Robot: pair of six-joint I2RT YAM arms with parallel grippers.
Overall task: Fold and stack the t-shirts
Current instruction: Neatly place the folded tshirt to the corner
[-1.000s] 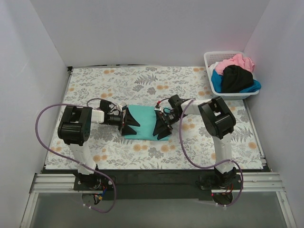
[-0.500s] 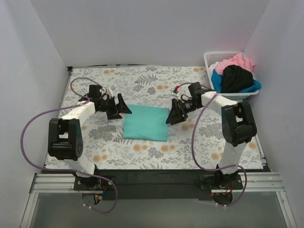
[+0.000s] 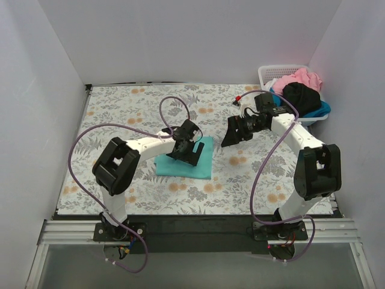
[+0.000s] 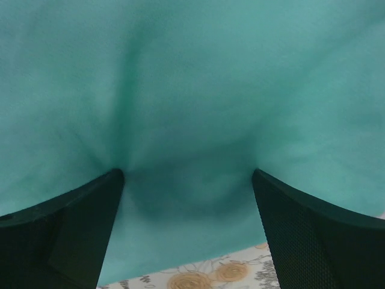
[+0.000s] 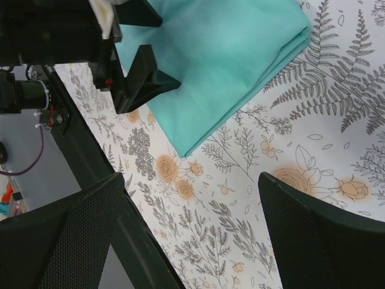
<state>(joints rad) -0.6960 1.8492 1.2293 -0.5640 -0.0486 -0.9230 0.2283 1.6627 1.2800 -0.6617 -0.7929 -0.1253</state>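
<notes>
A teal-green t-shirt [image 3: 206, 161] lies folded into a small rectangle on the floral table cloth, left of centre. My left gripper [image 3: 186, 155] is open and pressed down onto the shirt's top; in the left wrist view the teal cloth [image 4: 192, 72] fills the frame between the spread fingers [image 4: 60, 235]. My right gripper [image 3: 231, 137] is open and empty, above the cloth to the right of the shirt. The right wrist view shows the folded shirt [image 5: 222, 54] with the left gripper [image 5: 144, 78] on it. Pink [image 3: 298, 78], black [image 3: 301, 97] and blue [image 3: 323, 110] shirts lie in the basket.
The white lattice basket [image 3: 269, 70] stands at the back right corner. The grey-and-orange floral table cloth [image 3: 138, 108] covers the table. White walls close in the left, back and right. A black rail [image 3: 192, 226] runs along the near edge.
My left gripper has swung from left of the teal shirt onto its top. My right gripper has drawn back to the right, away from the shirt's right edge.
</notes>
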